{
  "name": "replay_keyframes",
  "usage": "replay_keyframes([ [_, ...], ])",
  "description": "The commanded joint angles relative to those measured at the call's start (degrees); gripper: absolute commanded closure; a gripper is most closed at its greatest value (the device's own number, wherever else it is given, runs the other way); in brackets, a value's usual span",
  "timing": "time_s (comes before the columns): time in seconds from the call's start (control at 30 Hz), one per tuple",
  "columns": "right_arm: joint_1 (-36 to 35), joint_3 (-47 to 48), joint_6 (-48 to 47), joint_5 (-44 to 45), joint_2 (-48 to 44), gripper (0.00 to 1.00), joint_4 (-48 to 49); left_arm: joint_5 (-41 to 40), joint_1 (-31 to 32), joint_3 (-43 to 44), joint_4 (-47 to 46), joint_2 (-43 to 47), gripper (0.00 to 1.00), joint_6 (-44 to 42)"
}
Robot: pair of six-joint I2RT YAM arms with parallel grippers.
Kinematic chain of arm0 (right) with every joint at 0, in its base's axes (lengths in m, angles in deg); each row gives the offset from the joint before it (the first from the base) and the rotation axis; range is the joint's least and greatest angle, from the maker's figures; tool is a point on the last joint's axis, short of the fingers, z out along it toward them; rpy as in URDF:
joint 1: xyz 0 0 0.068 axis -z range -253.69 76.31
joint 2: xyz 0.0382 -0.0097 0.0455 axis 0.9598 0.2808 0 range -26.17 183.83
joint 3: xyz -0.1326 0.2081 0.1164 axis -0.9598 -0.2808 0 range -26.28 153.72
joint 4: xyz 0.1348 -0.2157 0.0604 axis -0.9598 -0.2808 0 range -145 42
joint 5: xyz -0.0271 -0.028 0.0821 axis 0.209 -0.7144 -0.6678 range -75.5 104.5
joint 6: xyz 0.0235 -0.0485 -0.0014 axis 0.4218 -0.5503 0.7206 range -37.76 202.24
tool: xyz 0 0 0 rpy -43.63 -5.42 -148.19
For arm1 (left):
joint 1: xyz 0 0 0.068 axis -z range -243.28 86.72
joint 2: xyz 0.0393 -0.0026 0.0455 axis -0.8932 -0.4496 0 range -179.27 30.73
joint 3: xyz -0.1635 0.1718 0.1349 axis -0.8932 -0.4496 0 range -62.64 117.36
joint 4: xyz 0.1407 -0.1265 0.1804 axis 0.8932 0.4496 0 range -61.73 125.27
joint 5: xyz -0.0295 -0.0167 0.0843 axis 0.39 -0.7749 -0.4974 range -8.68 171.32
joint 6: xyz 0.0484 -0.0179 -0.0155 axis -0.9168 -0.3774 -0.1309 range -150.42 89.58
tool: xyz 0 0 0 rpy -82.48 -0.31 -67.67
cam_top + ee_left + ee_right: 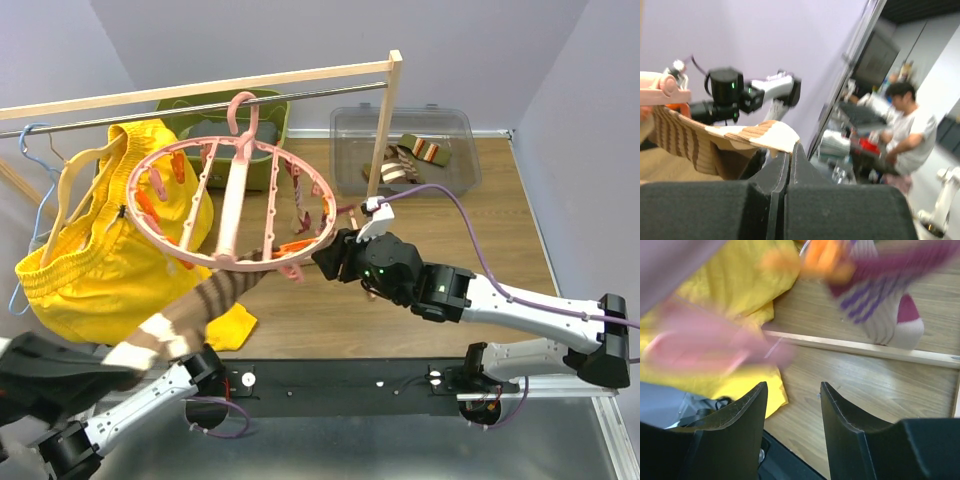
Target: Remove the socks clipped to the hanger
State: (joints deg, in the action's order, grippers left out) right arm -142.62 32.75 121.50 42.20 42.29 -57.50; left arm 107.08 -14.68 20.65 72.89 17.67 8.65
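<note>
Jaws of the left gripper (789,150) are pressed together, pinching the cream toe of a brown striped sock (695,142). From the jaws the sock stretches taut up and away to the pink round hanger (232,210), where its cuff is clipped at the ring's near edge.

The right gripper (792,390) has its jaws spread partway with nothing between them — only bare wooden surface (850,385) shows through the gap. Above and to the right of these jaws hangs a pinkish-beige sock with purple stripes (885,315), its magenta-patched end pointing down, held by an orange clip (822,257) that is too blurred to make out well. A blurred pink part of the hanger crosses to the left of the jaws, and the yellow shorts (730,285) fill the space beyond it. A pale wooden batten (865,347) lies across the surface just past the fingertips.

In the overhead view the right jaws sit right at the ring's right edge; whether they touch it I cannot tell.

Well beyond the right jaws stands a clear plastic bin (455,170) holding a few striped socks (425,152) — and a green bin (270,110) sits behind the hanger.
</note>
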Motion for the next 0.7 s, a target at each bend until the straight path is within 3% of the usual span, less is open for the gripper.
replay_keyframes([
  [0.0,-0.1,-1.8,-2.1,-3.7,-5.4,0.45,1.5,-17.7,4.9,4.3,0.6,6.2,1.00,5.6],
  [0.13,-0.1,-2.8,-3.1,-5.5,-8.1,0.44,1.4,-22.9,6.9,3.1,-1.6,8.9,1.00,7.8],
  [0.33,-0.1,-3.7,-8.1,-24.4,-6.3,0.39,7.9,-28.6,8.4,5.9,2.8,8.6,1.00,7.8],
  [0.47,-0.2,-2.3,-8.2,-34.2,-2.5,0.37,9.0,-24.3,8.4,1.2,1.1,7.7,1.00,8.2],
  [0.67,-0.2,-3.9,-8.0,-38.6,-3.7,0.31,14.9,-14.4,8.4,-9.8,-6.0,5.8,1.00,7.6],
])
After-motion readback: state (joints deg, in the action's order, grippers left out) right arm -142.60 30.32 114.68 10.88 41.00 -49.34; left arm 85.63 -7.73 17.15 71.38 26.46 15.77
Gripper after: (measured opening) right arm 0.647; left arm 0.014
